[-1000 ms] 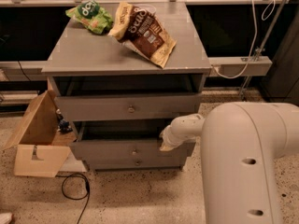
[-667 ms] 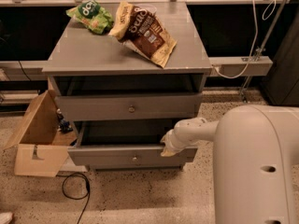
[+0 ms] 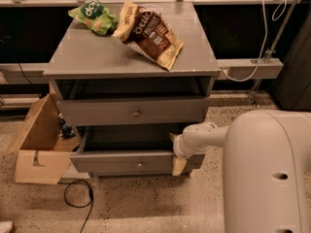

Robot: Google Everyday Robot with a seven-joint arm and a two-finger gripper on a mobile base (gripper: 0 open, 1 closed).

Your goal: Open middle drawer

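The grey cabinet (image 3: 97,57) shows two drawer fronts with small round knobs. The upper front (image 3: 97,111) stands pulled out, the dark inside of its drawer showing. The middle drawer (image 3: 112,162) below it is pulled out towards me, its dark inside (image 3: 126,137) showing and its knob (image 3: 140,164) at centre. My gripper (image 3: 176,152), on the end of the white arm (image 3: 204,135), sits at the right end of the middle drawer's front, against its top edge. Any drawer below is hidden.
A green snack bag (image 3: 95,16) and a brown chip bag (image 3: 150,33) lie on the cabinet top. An open cardboard box (image 3: 39,144) stands to the left on the floor, with a black cable (image 3: 77,195) beside it. My white body (image 3: 269,174) fills the lower right.
The middle drawer has slid out towards me. My gripper and arm have moved back with it, staying at its right end.
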